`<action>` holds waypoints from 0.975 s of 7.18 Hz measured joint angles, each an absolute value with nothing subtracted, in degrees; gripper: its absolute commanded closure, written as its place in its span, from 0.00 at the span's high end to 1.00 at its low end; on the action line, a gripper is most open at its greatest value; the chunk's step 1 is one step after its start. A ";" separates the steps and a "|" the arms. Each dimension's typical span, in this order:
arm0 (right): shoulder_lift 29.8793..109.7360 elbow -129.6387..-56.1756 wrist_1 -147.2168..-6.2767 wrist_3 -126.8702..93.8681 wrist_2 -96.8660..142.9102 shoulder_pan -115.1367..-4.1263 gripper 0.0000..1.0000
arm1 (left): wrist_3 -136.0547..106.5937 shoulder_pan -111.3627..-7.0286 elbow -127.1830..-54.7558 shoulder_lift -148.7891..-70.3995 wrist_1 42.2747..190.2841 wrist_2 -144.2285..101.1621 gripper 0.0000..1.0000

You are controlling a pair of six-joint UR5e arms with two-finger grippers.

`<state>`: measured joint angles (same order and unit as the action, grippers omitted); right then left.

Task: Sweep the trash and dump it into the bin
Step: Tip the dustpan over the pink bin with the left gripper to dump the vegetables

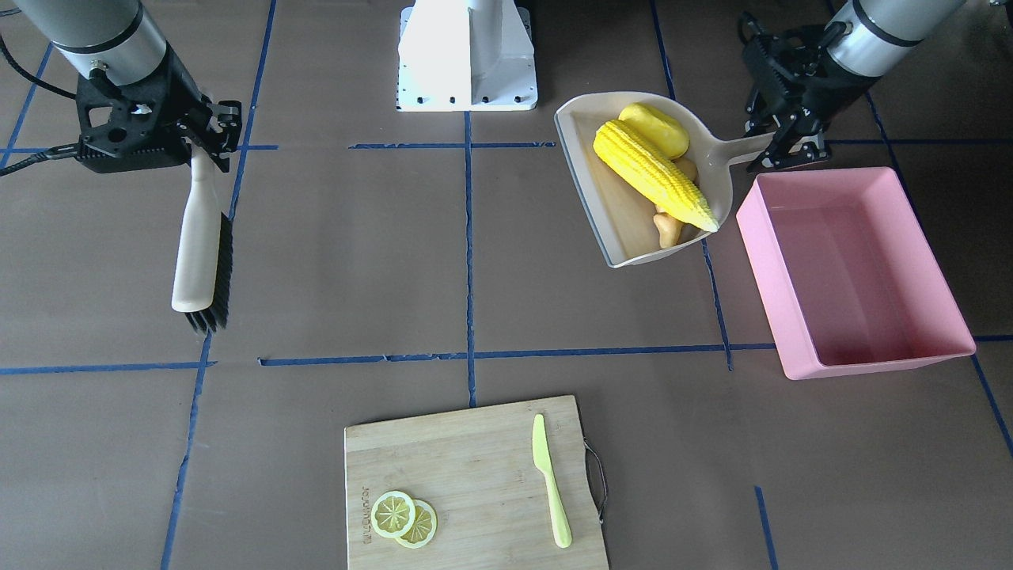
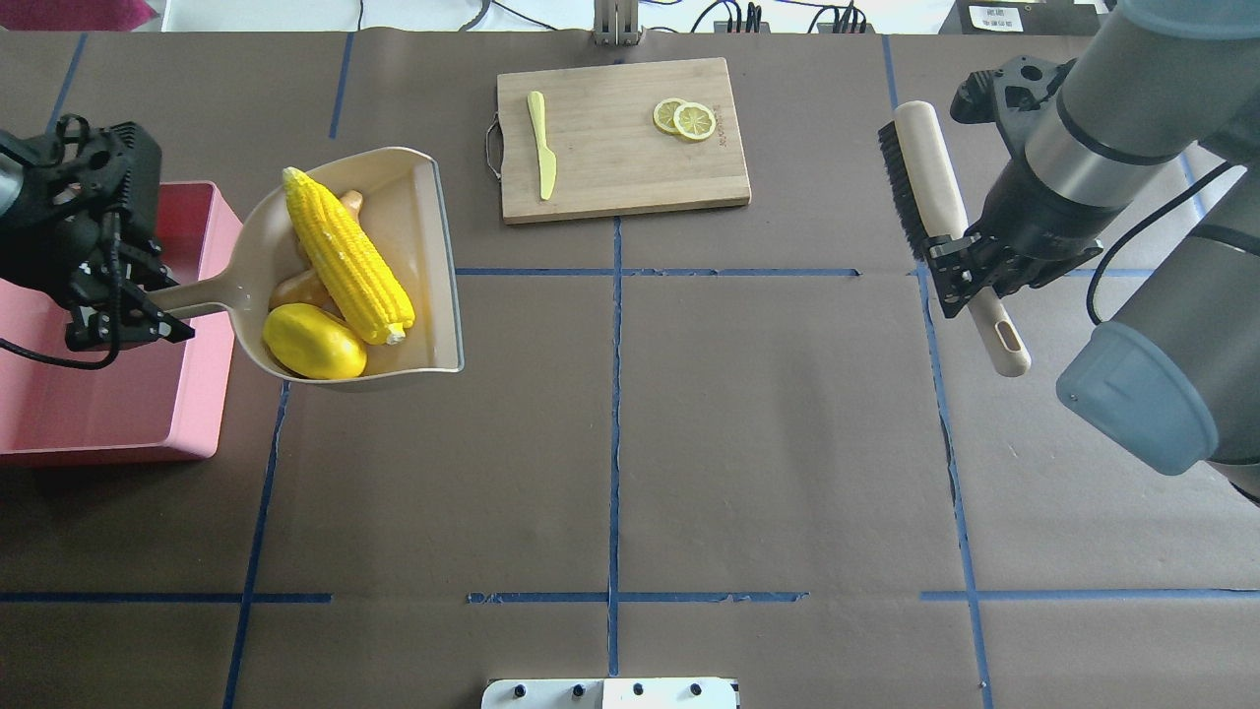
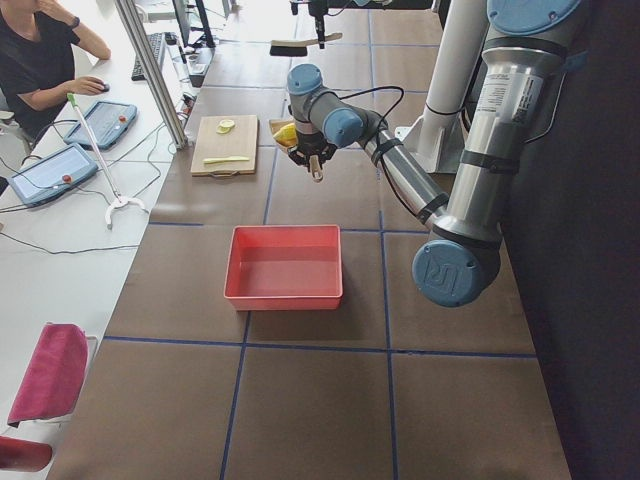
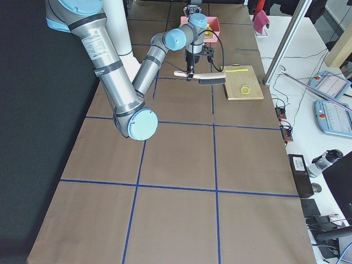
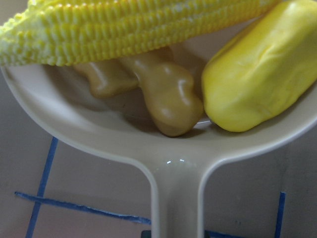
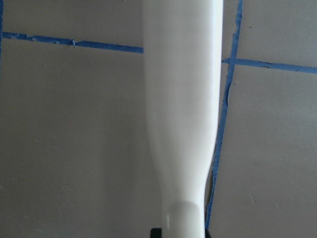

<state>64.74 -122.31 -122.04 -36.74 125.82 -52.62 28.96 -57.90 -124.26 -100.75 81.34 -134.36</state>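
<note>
My left gripper point(image 2: 138, 305) is shut on the handle of the cream dustpan point(image 2: 433, 266), held above the table beside the pink bin point(image 2: 118, 414). In the pan lie the corn cob point(image 2: 345, 258), the yellow potato lump point(image 2: 313, 343) and the tan ginger root point(image 2: 300, 288); all three show close up in the left wrist view, the corn point(image 5: 133, 25), the lump point(image 5: 257, 69) and the ginger point(image 5: 168, 94). The bin point(image 1: 863, 269) is empty. My right gripper point(image 2: 970, 266) is shut on the cream handle of the black-bristled brush point(image 2: 935, 177), held off to the right.
A bamboo cutting board point(image 2: 620, 138) at the far middle bears two lemon slices point(image 2: 685, 119) and a light green knife point(image 2: 542, 143). The robot's white base point(image 1: 467, 55) is at the near edge. Blue tape lines cross the brown table.
</note>
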 measured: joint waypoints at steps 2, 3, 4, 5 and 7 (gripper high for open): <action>68.03 -121.98 -122.15 -28.81 125.85 -56.62 0.00 | 33.53 -64.05 -125.03 -96.42 80.56 -138.57 0.00; 69.45 -121.50 -122.16 -24.98 125.86 -58.75 0.00 | 35.10 -67.24 -124.80 -94.31 80.52 -140.31 0.00; 70.42 -120.65 -122.19 -21.44 125.86 -60.68 0.00 | 35.76 -69.86 -124.58 -92.13 80.51 -141.32 0.00; 71.24 -119.79 -122.21 -18.12 125.86 -62.28 0.00 | 36.00 -72.61 -124.02 -90.08 80.52 -141.86 0.00; 72.79 -117.79 -122.07 -12.66 125.90 -65.05 0.00 | 36.19 -78.09 -121.46 -87.01 80.83 -143.00 0.00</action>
